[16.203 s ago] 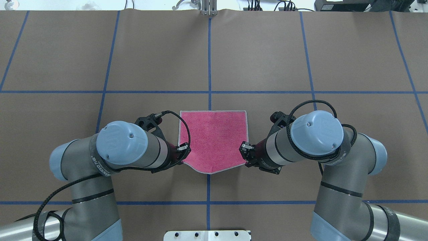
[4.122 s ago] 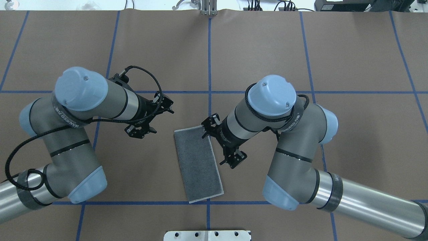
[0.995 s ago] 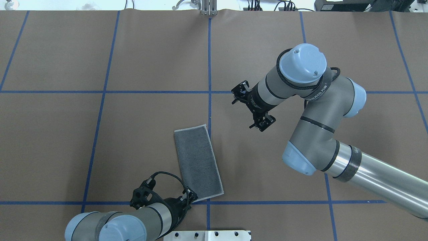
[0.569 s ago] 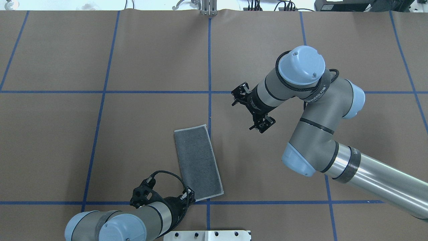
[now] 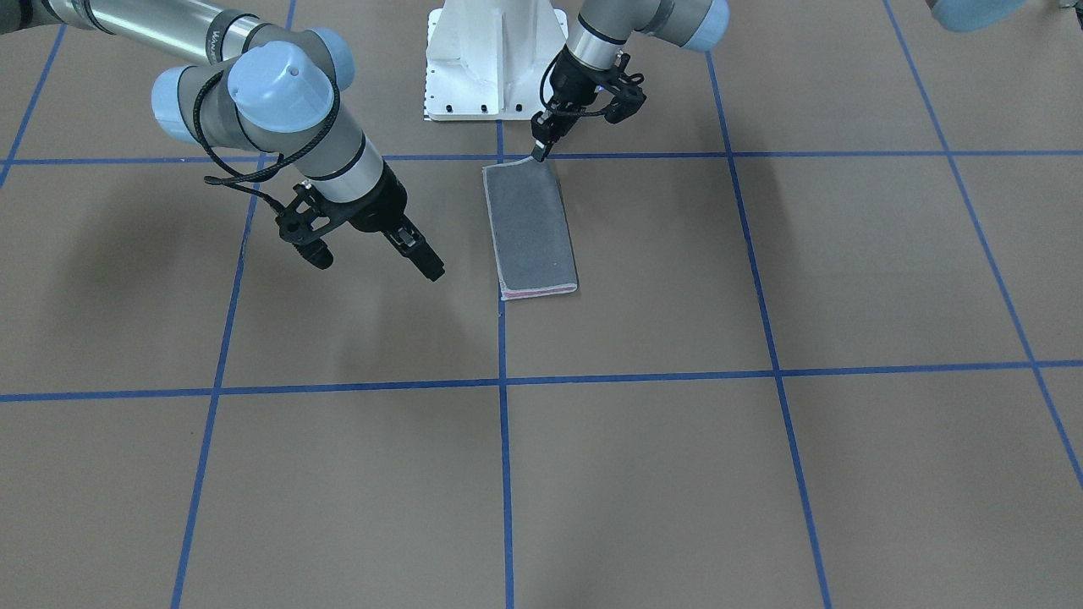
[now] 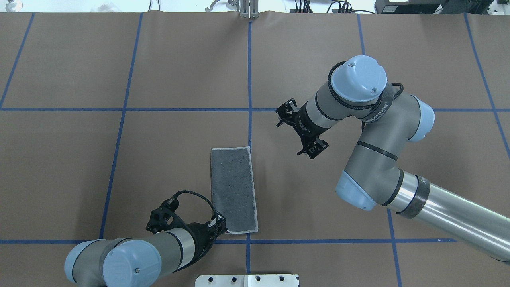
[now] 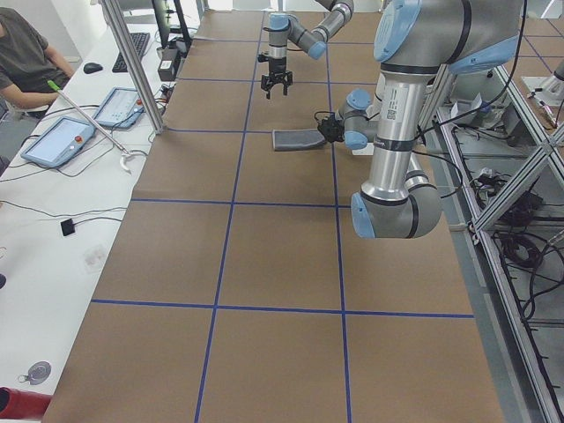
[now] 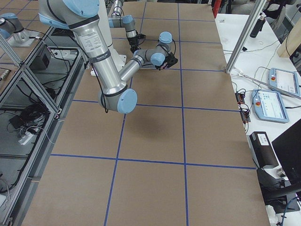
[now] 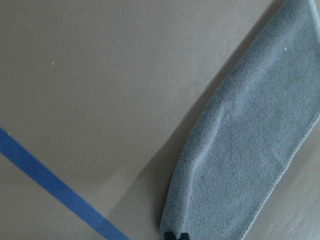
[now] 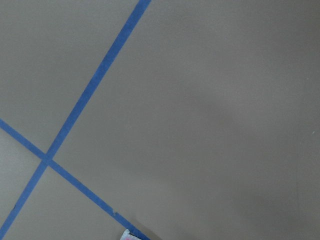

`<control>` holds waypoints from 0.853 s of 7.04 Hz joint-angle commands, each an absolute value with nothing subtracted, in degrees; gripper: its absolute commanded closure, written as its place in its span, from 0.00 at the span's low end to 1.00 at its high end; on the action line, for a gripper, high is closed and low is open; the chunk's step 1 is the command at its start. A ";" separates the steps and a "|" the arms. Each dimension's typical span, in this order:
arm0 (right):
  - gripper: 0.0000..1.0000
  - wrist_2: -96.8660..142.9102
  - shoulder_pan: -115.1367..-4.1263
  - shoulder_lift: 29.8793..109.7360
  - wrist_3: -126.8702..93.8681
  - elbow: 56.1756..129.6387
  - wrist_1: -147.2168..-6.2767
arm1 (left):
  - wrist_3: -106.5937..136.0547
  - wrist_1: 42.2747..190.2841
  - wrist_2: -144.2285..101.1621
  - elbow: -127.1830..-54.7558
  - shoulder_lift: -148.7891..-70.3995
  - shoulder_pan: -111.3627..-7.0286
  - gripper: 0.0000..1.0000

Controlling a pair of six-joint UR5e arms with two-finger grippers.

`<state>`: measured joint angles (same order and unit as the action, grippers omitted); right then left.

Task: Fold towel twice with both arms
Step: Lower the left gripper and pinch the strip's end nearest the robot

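The towel (image 6: 233,189) lies folded into a long narrow strip, dark grey face up, with a pink edge showing at its far end (image 5: 537,294). My left gripper (image 6: 221,228) is shut on the strip's near corner, close to the robot base. The left wrist view shows the fingertips (image 9: 175,235) pinching that corner, with the towel (image 9: 250,150) slightly raised there. My right gripper (image 5: 433,272) hangs above bare table, apart from the towel's far end, and looks open and empty. The right wrist view shows only a tip of the towel (image 10: 127,235).
The white pedestal base (image 6: 247,280) stands just behind the towel's near end. Blue tape lines (image 6: 250,79) cross the brown table cover. A bench with tablets (image 7: 62,141) and a seated person (image 7: 26,53) runs along the far side.
The left gripper has drawn the towel's near end to the left, so the strip now lies straighter. The right arm has barely moved. Much earlier the towel lay pink side up, wider.
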<state>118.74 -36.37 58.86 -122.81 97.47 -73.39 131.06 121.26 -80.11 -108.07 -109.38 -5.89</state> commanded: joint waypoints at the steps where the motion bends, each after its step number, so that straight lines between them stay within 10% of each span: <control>1: 0.00 118.74 -36.47 58.89 -122.78 97.47 -73.39 | 124.57 121.29 -82.61 -108.19 -108.90 -8.78 1.00; 6: 0.00 118.39 -36.83 58.80 -122.70 97.56 -73.39 | 116.19 121.11 -86.84 -107.75 -107.24 -13.89 1.00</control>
